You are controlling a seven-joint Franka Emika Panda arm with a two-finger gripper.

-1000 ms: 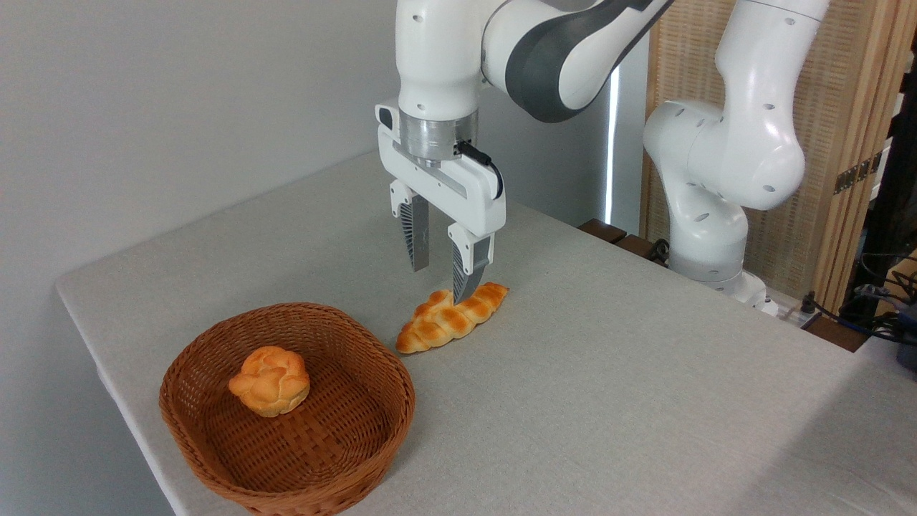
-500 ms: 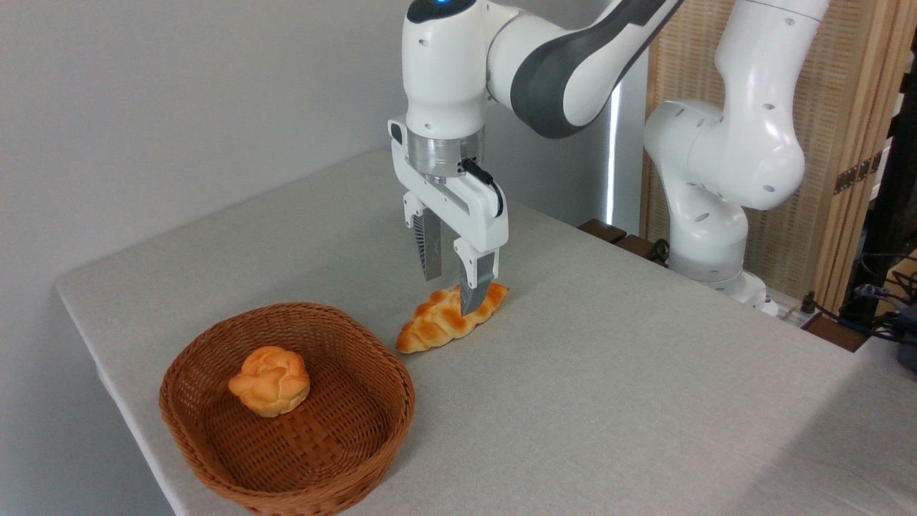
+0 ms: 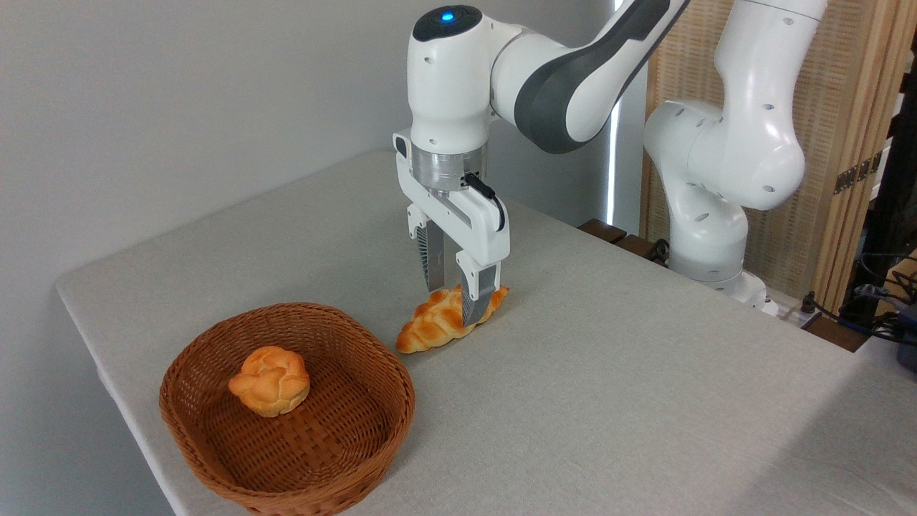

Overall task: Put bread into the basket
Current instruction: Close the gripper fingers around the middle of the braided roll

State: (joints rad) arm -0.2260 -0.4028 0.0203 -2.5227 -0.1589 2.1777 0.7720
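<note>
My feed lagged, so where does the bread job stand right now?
Done: only the approach. A small round bun already sits in the basket, but the braided bread lies on the table beside it. In hand: the gripper is down over the loaf, jaws open on either side of it, not yet closed. Left: grasp, lift, carry over to the basket, release.

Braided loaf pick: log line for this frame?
phase: pre-grasp | gripper: open, straddling bread | bread: on table | basket: holds bun
</note>
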